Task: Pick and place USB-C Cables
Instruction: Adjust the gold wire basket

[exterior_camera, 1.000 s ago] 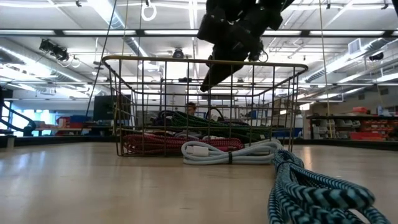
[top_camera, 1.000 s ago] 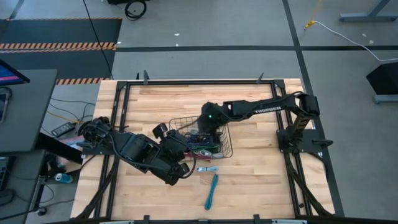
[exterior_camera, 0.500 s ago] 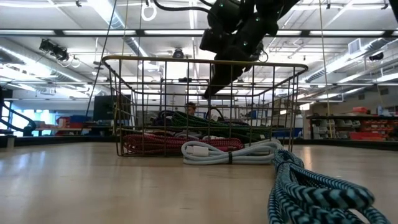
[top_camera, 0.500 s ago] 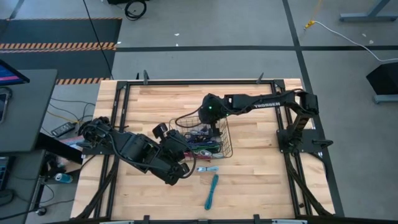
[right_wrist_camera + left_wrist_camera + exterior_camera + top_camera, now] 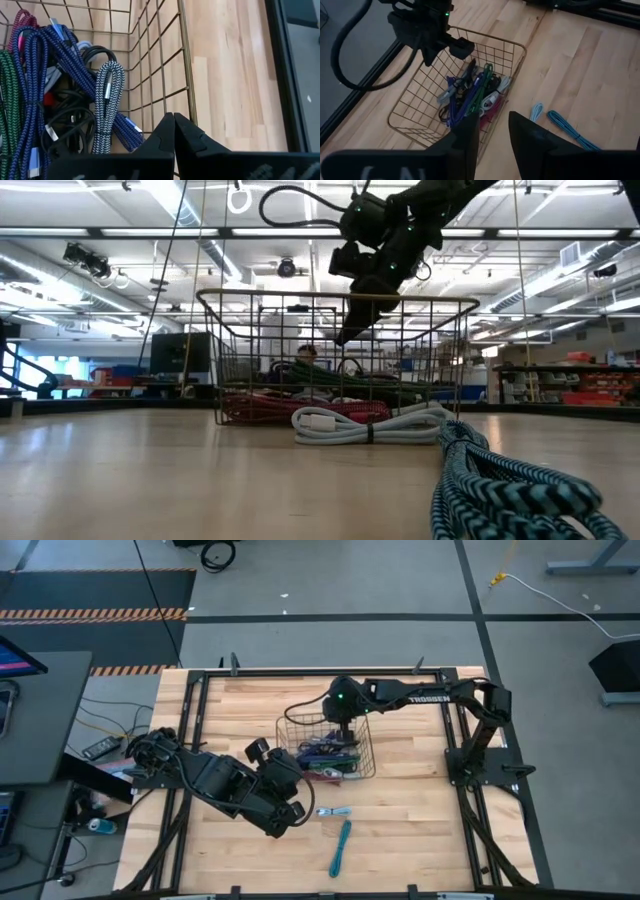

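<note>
Pale butcher-block planks make up the counter [image 5: 230,705], bolted into a black metal frame, with a grey workshop floor and hazard-striped matting beyond it.

At the left, the left claw [image 5: 293,810] hangs high over the wood, near the front corner of the basket; its two dark fingers [image 5: 465,142] stand a little apart with nothing between them, as the left wrist view shows.

Toward the middle sits the gold-coloured wire mesh basket [image 5: 365,745], holding a tangle of braided USB-C cables [image 5: 325,758]: blue-purple, green, grey-silver, black and a maroon one lying along the basket's front wall. In the right wrist view a grey-and-white braided coil [image 5: 106,107] stands looped against the heap, beside blue-purple strands [image 5: 60,47] and a green one [image 5: 7,95].

Just in front of the basket, out on the bare wood, lies a small pale blue-white bundled cable [image 5: 333,811], cinched at its middle with a dark tie; the low view shows it close before the basket's front wall [image 5: 365,423]. Beside it, nearer the counter's front edge, a longer teal braided cable [image 5: 340,847] stretches out straight, filling the near corner of the low view [image 5: 500,485].

From the right, the right arm reaches across the counter, its right claw [image 5: 345,732] pointing down at the basket's far rim. Its fingers [image 5: 162,137] are clenched tip to tip, against the mesh wall just under the rim; whether they pinch a wire cannot be told.
</note>
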`<state>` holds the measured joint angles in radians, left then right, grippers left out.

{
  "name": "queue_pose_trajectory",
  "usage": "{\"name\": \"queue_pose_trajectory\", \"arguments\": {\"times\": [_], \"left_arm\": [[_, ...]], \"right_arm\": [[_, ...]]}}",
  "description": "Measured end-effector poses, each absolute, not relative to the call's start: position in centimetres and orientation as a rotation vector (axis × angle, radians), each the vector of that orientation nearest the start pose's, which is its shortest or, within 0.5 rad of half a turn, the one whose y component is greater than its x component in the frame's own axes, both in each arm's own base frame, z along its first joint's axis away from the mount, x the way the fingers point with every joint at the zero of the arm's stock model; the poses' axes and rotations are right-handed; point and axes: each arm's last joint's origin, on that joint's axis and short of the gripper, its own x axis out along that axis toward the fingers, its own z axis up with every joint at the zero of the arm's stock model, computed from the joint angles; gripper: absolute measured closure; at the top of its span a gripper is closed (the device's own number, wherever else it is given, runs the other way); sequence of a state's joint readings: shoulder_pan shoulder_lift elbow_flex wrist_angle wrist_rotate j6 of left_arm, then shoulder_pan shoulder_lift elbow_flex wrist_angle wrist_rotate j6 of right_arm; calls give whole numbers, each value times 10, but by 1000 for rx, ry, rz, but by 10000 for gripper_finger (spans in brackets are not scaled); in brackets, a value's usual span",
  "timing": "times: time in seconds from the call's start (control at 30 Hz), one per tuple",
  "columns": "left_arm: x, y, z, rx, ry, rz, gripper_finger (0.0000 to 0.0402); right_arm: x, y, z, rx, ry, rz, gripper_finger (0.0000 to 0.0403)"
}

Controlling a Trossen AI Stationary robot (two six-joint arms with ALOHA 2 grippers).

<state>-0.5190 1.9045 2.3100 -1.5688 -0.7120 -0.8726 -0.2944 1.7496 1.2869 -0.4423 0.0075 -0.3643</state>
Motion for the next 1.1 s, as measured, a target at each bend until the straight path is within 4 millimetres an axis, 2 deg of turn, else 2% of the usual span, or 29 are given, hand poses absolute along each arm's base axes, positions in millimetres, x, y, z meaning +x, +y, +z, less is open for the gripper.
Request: {"name": "queue_pose_trajectory", "arguments": {"times": [0.2,0.3,0.4,0.53,0.67,0.8,0.97,1.1], "left_arm": [[308,-154,422,-133,774,546,290],[308,-154,422,-130,775,545,290],[308,-154,422,-124,777,543,290],[308,-153,423,-94,763,556,290],[316,-148,417,-78,764,590,290],[326,-140,393,-48,836,647,290],[344,-128,349,-158,1002,651,290],[368,-127,310,-259,1038,505,289]], "right_arm": [[355,-112,233,-199,934,-120,403],[354,-103,244,-210,894,-104,403],[351,-87,274,-218,808,-82,403],[334,-61,335,-218,625,-60,403],[295,-35,401,-190,418,-49,403],[241,-14,453,-158,214,-19,403],[181,2,484,-106,55,32,403],[150,10,494,-94,-12,82,403]]}}
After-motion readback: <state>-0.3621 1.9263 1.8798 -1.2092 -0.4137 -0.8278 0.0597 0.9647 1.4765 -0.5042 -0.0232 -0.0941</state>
